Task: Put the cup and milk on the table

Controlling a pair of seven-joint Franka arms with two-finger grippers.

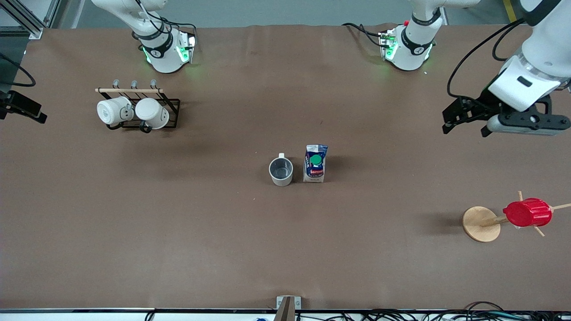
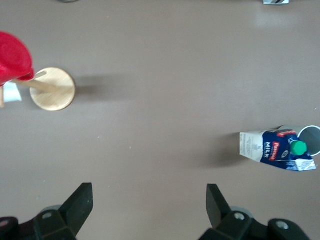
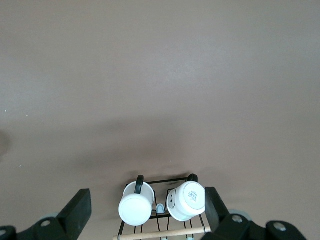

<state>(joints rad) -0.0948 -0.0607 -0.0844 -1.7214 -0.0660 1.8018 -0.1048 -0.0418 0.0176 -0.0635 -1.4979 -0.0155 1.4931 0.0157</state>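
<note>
- I see a brown, slightly wrinkled worktop (image 1: 223, 232) filling the view, with both arm bases along its top edge.
- The cup (image 1: 281, 171) stands upright near the middle, handle pointing toward the bases; the milk (image 1: 315, 163) stands just beside it, toward the left arm's end. I can't tell whether they touch.
- Both look already set down, so I judge the task close to done.
- My left pincer (image 1: 464, 121) hangs released and holding nothing, over bare worktop at the left arm's end, well apart from the milk.
- My right pincer (image 3: 145, 212) is spread wide and empty too, over the rack (image 1: 154, 117) with two white mugs (image 1: 132, 112); that arm waits.
- Risks as I read them: the carton is tall and narrow, so any low sweep of the left arm across the middle could tip it into the cup.
- The red cup (image 1: 527, 212) on its wooden stand (image 1: 481, 224) sits nearer the camera than the left pincer; a careless descent there could knock it off.
</note>
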